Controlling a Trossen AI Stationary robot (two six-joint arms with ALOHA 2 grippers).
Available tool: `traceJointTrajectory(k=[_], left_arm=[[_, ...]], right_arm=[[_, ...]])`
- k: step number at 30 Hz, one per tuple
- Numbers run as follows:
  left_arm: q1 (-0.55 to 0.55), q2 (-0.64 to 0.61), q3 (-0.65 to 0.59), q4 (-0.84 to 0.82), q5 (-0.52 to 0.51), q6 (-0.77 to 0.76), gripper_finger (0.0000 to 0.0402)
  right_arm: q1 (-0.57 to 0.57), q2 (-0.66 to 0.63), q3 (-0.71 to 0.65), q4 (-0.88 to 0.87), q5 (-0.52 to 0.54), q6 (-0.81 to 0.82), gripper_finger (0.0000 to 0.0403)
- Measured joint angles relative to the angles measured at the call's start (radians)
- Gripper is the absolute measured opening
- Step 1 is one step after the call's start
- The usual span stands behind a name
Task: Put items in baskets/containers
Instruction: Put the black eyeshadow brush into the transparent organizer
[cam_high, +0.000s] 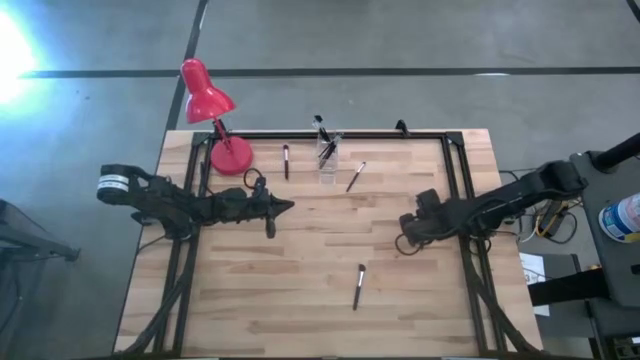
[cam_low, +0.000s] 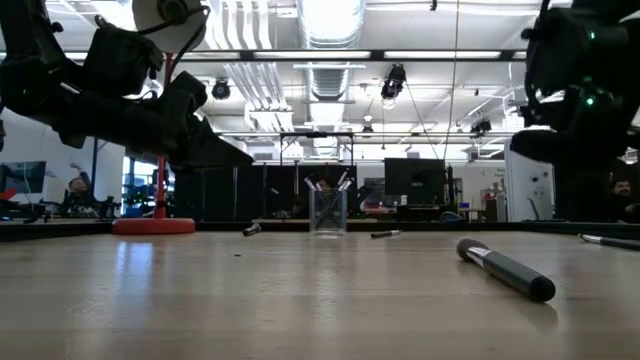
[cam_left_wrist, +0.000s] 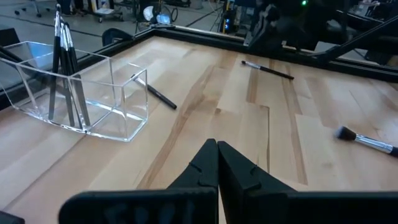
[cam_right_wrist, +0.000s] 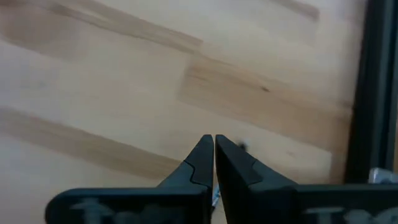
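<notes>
1. As you looked at the table from its near edge, the first brush (cam_high: 358, 286) lay alone on the bare wood, well apart from both arms. It was still outside the holder, so it was left to do.
2. Further in, your left gripper (cam_high: 284, 208) hovered over the middle-left of the table (cam_high: 300, 300). Its jaws were closed and held nothing. No brush lay on the wood just beside its tip.
3. At the same depth, your right gripper (cam_high: 410, 238) stood on the right side, near the black frame (cam_high: 458, 180). Its jaws were also pressed together and empty, with a brush on the wood just in front of them.
4. Beyond the grippers, two more brushes lay loose: one (cam_high: 356, 176) just to the right of the clear holder (cam_high: 328, 158), and one (cam_high: 286, 160) between the holder and the red lamp (cam_high: 215, 120).
5. At the far edge, the holder already had a few brushes (cam_high: 323, 138) standing in it, so I judge that this part was done.
6. At least four brushes were still on the table. No brush was between either pair of jaws, so I judge that the next pick had not begun.
</notes>
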Motion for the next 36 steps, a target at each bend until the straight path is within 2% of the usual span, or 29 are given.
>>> traceJointTrajectory(k=[9,13,22,28,36], left_arm=[[0.000,0.000,0.000,-0.008,0.000,-0.003,0.0000],[0.000,0.000,0.000,-0.008,0.000,-0.008,0.0000],[0.000,0.000,0.000,-0.017,0.001,-0.014,0.0000],[0.000,0.000,0.000,-0.018,0.003,-0.014,0.0000],[0.000,0.001,0.000,-0.019,0.004,-0.014,0.0000]], right_arm=[[-0.018,0.063,-0.024,0.004,-0.017,0.094,0.0089],[-0.021,0.082,-0.031,0.012,-0.027,0.117,0.0108],[-0.021,0.110,-0.073,0.060,-0.093,0.126,0.0103],[-0.021,0.106,-0.100,0.111,-0.102,0.145,0.0104],[-0.020,0.125,-0.109,0.189,-0.084,0.071,0.0070]])
